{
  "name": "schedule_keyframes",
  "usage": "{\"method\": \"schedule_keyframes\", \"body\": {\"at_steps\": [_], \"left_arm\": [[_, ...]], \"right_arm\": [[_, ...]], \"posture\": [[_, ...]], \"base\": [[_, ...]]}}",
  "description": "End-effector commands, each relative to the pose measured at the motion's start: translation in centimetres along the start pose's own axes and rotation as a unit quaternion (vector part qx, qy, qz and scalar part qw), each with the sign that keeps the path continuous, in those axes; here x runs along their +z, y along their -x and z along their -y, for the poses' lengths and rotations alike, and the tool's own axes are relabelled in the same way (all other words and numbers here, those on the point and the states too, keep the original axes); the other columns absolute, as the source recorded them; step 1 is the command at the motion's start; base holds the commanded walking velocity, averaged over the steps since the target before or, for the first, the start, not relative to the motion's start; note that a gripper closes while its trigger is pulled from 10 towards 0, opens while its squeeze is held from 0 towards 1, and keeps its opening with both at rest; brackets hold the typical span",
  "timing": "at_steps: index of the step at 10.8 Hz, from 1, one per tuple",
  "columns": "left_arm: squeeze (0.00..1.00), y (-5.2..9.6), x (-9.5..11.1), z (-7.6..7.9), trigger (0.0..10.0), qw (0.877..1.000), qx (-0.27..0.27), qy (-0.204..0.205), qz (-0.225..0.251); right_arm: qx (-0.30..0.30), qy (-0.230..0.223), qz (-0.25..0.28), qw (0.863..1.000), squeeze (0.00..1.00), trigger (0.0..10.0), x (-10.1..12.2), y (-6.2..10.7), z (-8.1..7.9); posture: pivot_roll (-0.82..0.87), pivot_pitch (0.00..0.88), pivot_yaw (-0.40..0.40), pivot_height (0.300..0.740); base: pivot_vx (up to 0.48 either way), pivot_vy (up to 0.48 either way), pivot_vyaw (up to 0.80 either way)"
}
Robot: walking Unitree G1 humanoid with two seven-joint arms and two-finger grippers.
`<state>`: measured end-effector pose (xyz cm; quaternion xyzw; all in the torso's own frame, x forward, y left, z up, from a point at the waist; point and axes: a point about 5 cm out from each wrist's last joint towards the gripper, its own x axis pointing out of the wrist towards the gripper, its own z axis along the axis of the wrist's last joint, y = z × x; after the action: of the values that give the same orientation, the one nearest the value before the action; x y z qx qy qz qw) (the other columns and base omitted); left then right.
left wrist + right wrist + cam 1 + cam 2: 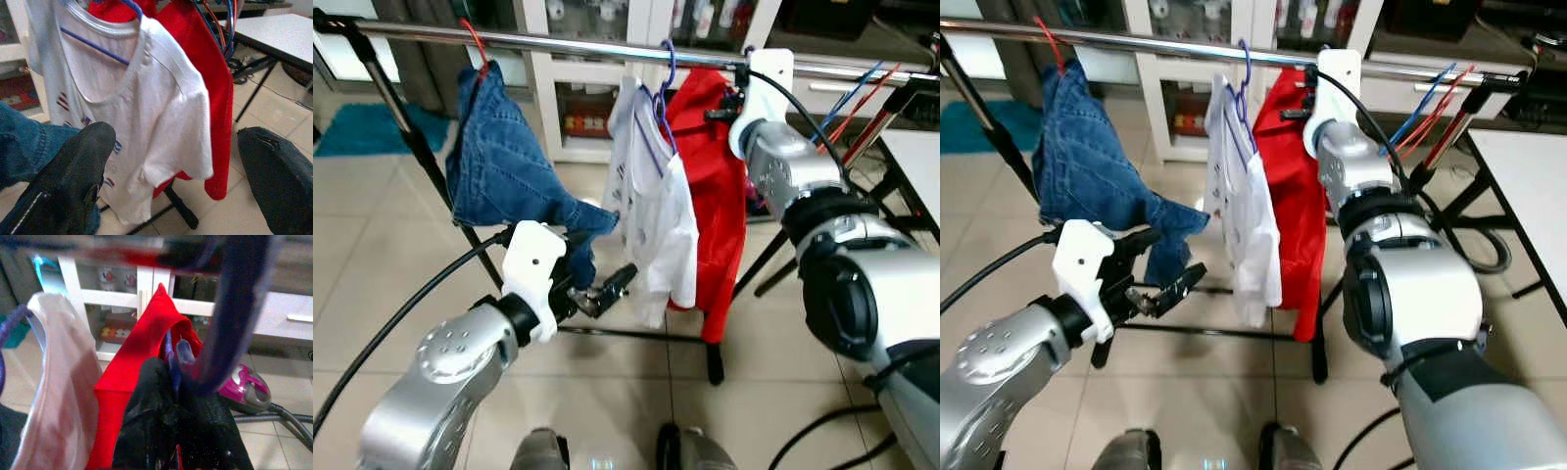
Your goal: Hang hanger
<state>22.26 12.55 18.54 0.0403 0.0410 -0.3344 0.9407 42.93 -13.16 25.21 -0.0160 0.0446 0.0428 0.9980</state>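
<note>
A steel clothes rail (607, 47) carries blue jeans (499, 157) on a red hanger, a white T-shirt (656, 206) on a purple-blue hanger (666, 69), and a red garment (715, 196). My right gripper (720, 108) is raised just under the rail, at the top of the red garment. In the right wrist view it (181, 396) is shut on the garment's blue hanger (182, 352), whose dark hook (234, 308) rises to the rail. My left gripper (607, 279) hangs lower, open and holding nothing, in front of the jeans and the T-shirt (146, 112).
A white cabinet (578, 88) stands behind the rail. A white table (920, 166) is at the right. Spare red and blue hangers (862, 93) hang at the rail's right end. The rack's black legs (715, 362) cross the tiled floor. A pink vacuum (244, 387) lies behind.
</note>
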Motion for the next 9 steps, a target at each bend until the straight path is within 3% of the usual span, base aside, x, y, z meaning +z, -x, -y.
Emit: {"method": "schedule_keyframes", "body": {"at_steps": [1, 5, 6, 7, 9], "left_arm": [[0.0, 0.5, -0.1, 0.3, 10.0, 1.0, -0.004, 0.004, -0.009], [0.0, 1.9, 0.2, 0.5, 10.0, 1.0, -0.002, 0.002, -0.025], [0.0, 1.8, 0.7, 0.1, 10.0, 1.0, -0.001, -0.002, -0.022], [0.0, 1.8, 0.7, 0.1, 10.0, 1.0, -0.001, -0.002, -0.022], [0.0, 1.8, 0.8, 0.1, 10.0, 1.0, -0.001, -0.001, -0.023]], "right_arm": [[0.001, 0.002, -0.011, 1.0, 0.0, 10.0, 0.2, 0.0, -0.1], [-0.009, 0.0, -0.012, 1.0, 0.0, 10.0, 0.6, 0.0, 0.2], [-0.055, 0.0, -0.006, 0.998, 0.0, 10.0, 0.5, 0.2, 2.7], [-0.06, 0.001, -0.007, 0.998, 0.0, 10.0, 0.5, 0.3, 3.2], [-0.083, 0.006, -0.011, 0.997, 0.0, 10.0, 0.1, 0.7, 5.6]], "posture": [[0.25, 0.273, -0.07, 0.74], [0.26, 0.311, -0.073, 0.74], [0.26, 0.301, -0.072, 0.74], [0.26, 0.3, -0.072, 0.74], [0.26, 0.296, -0.071, 0.74]], "base": [[0.0, 0.0, 0.0], [0.0, 0.0, 0.0], [0.0, 0.0, 0.0], [0.0, 0.0, 0.0], [0.0, 0.0, 0.0]]}}
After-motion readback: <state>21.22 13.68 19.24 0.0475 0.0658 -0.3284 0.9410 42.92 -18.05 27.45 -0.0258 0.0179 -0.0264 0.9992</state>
